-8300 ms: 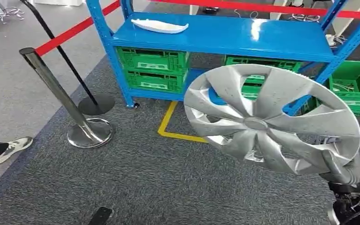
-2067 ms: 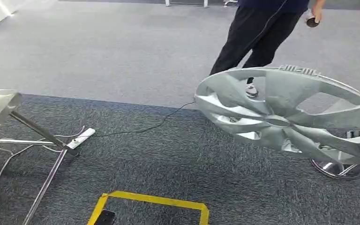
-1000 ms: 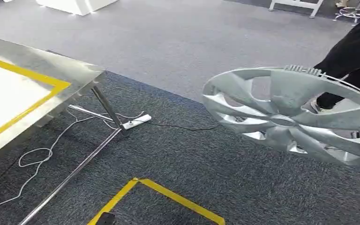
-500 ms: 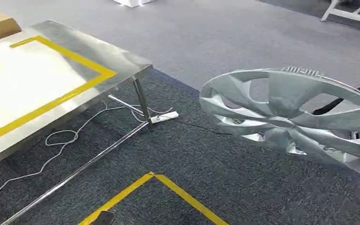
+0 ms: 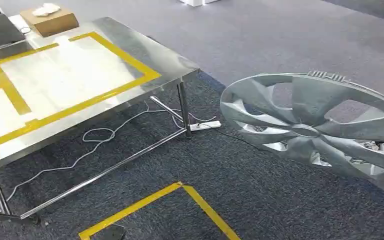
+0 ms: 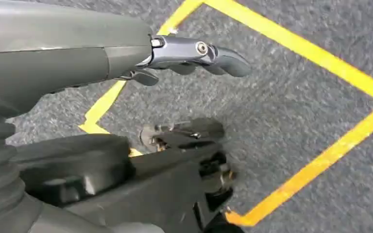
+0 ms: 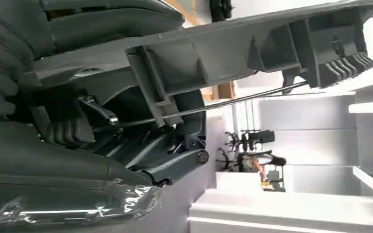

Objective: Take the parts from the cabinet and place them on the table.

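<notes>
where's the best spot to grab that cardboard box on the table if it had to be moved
Probably across its two long side walls, coming down from above. The cardboard box sits flat at the far corner of the steel table, with something white and crumpled on its top, so a grip on the sides avoids that.

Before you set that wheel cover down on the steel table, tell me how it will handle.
The wheel cover is probably light for its size: a thin open-spoked shell, held at one edge by the right hand. It likely flexes a little, given the thin ribs behind. On the glossy table it may slide, and would roll if set on edge.
</notes>
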